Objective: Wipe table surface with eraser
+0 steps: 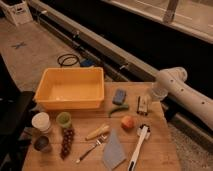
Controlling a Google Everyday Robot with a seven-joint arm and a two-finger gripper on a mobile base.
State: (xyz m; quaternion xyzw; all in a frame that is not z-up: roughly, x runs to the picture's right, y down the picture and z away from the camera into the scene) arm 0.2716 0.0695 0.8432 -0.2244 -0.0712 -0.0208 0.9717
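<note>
Saw counter of light brown wood, plank grain, rectangular. Noted yellow plastic tub, smooth and rectangular, on far left part. Noted white arm, rounded tubular shell, reaching in from right. Found long white-handled brush lying near front right edge. Found gripper at far right of counter, right over eraser, fingers spread wide; could not tell contact. Saw blue sponge, rectangular block, near eraser's left. Saw eraser as small oblong block, pale top, dark edges, flat on counter.
</note>
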